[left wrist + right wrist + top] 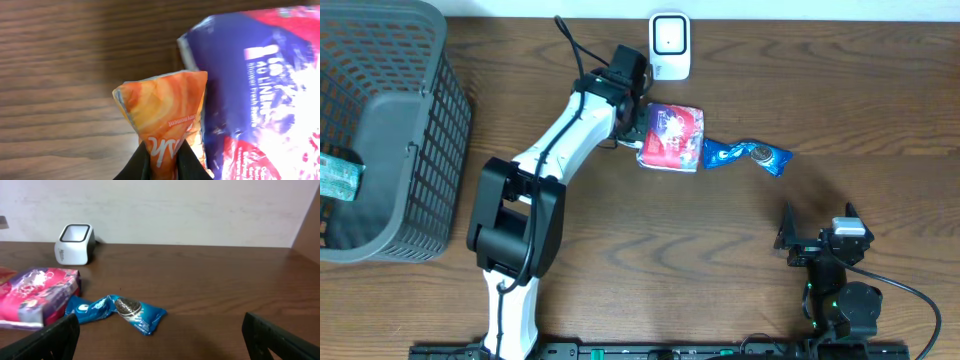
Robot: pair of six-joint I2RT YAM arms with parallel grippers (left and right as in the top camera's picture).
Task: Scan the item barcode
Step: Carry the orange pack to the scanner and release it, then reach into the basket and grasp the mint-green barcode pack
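Left wrist view: grips the orange snack packet (165, 110) by one narrow end only, with the left end effector (160, 167) shut tight on the crimped film. Risks a slip there: slick film, thin pinch, easy to twist or slide out on a quick turn. Risks a missed read too: cannot tell which face carries the barcode, and could present crumpled or glossy film to the scanner (670, 45). Could also snag the pink-and-purple pack (672, 135) lying just beside the packet, or shove it against the blue cookie packet (750, 155) touching its right end.

Overhead: stretches diagonally from the near edge of the worktop (650, 260) toward the far side, elbow bent, wrist ending near the scanner and over the pink-and-purple pack's left edge. Holds the packet close to the scanner, not squarely before it; cannot tell whether lifted clear. Parks the right end effector (817, 228) at the near right, fingers spread wide, holding nothing, well apart from everything.
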